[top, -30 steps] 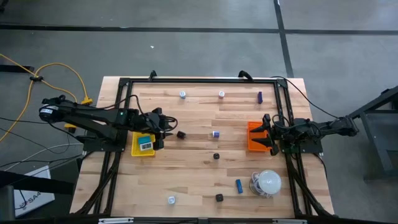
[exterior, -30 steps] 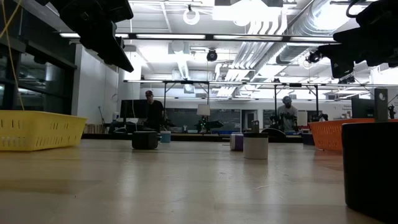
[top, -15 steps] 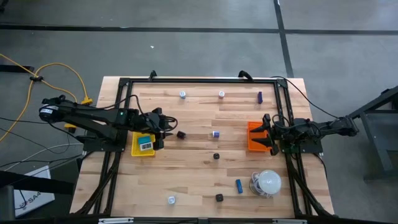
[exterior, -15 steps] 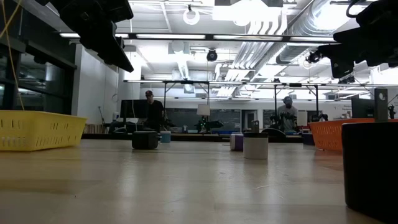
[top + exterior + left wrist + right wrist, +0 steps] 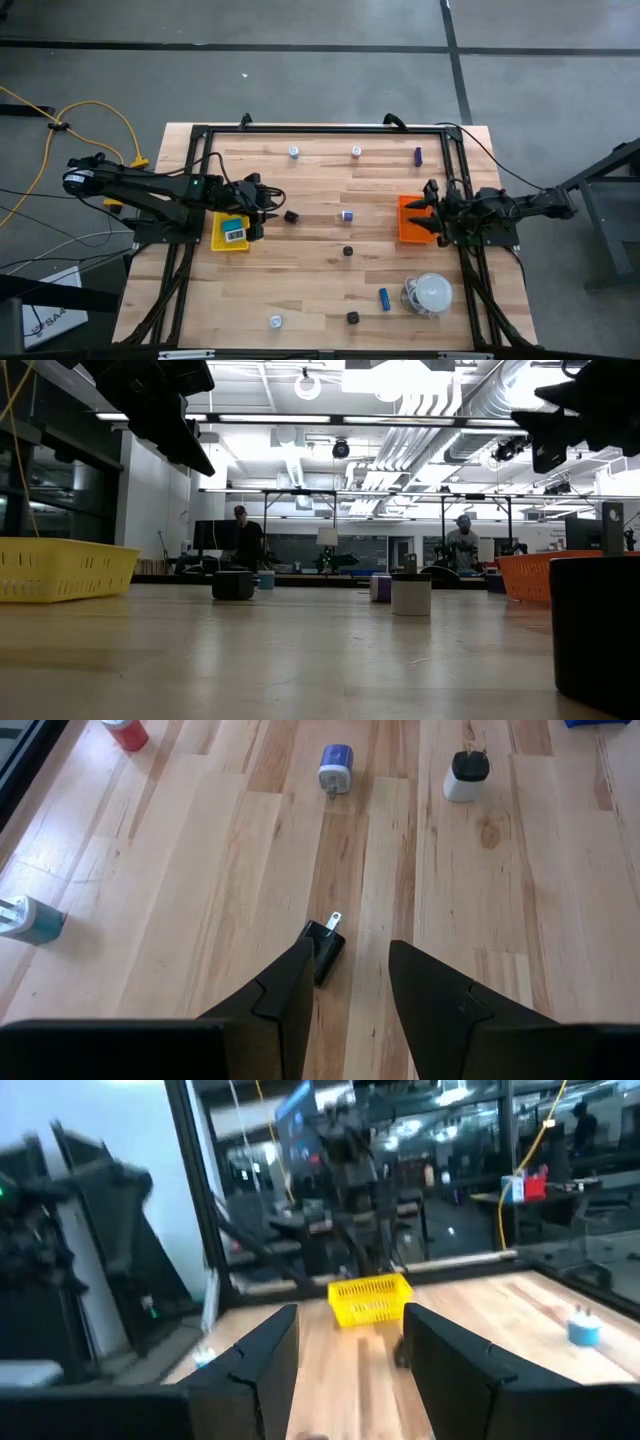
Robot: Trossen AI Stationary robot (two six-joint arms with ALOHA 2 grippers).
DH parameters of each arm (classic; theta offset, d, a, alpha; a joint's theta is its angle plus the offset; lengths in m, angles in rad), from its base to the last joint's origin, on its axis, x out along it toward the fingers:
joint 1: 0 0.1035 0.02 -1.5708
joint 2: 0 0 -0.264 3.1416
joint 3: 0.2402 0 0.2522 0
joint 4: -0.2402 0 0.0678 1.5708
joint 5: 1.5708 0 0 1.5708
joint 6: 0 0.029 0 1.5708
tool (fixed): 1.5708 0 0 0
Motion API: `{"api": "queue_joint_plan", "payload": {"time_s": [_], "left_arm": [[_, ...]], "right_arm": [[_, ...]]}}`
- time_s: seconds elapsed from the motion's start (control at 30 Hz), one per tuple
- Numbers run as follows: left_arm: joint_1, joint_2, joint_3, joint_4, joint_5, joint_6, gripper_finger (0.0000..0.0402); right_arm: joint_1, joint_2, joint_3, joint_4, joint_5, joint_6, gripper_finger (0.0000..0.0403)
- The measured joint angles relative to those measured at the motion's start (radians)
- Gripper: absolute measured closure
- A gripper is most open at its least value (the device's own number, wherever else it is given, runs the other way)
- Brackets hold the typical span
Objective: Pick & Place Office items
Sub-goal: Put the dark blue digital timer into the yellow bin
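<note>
So the whole thing hinged on the left gripper (image 5: 345, 990) and the small black block (image 5: 323, 948) sitting right in front of it on the counter (image 5: 320, 290). In the left wrist view that block lay just ahead of the jaws and a bit toward one finger instead of centred in the gap, well below that fingertip. Its long axis ran at a slant to the line of the fingers, with a little metal prong poking out the far end. The jaws were parted only narrowly and held nothing. From above, the same block (image 5: 291, 216) was just beside the left gripper (image 5: 262, 205), next to the yellow tray (image 5: 231, 232), so the left arm was clearly the nearer one.

My guess is the next move needed a small sideways shift and a move down to straddle the block before closing.

The right gripper (image 5: 430, 210) hung over the orange tray (image 5: 410, 222), jaws apart and empty, well away from that block. The other office items were scattered about: a purple stick (image 5: 418, 154) at the far edge, a blue stick (image 5: 384, 298) by the white dome (image 5: 433, 292).
</note>
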Motion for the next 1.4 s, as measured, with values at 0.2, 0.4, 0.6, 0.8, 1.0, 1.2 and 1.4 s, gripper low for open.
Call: {"api": "queue_joint_plan", "payload": {"time_s": [0.2,0.4,0.6,0.8,1.0,1.2,1.4], "left_arm": [[0.0,0.0,0.0,0.0,0.0,0.0,0.0275],[0.0,0.0,0.0,0.001,0.0,0.0,0.0275],[0.0,0.0,0.0,0.001,0.0,0.0,0.0275],[0.0,0.0,0.0,0.001,0.0,0.0,0.0275],[0.0,0.0,0.0,0.001,0.0,0.0,0.0275],[0.0,0.0,0.0,0.001,0.0,0.0,0.0275],[0.0,0.0,0.0,0.001,0.0,0.0,0.0275]], "right_arm": [[0.0,0.095,0.121,-0.092,0.184,-0.011,0.0233],[-0.001,0.318,0.32,-0.321,0.586,-0.012,0.0233],[-0.036,0.573,0.481,-0.393,0.738,0.015,0.0233],[-0.203,0.752,0.664,-0.6,0.665,0.181,0.0233],[-0.436,0.868,0.801,-0.768,0.499,0.244,0.0233],[-0.666,0.969,0.85,-0.891,0.333,0.284,0.0233],[-0.816,1.083,0.85,-0.96,0.252,0.253,0.0233]]}}
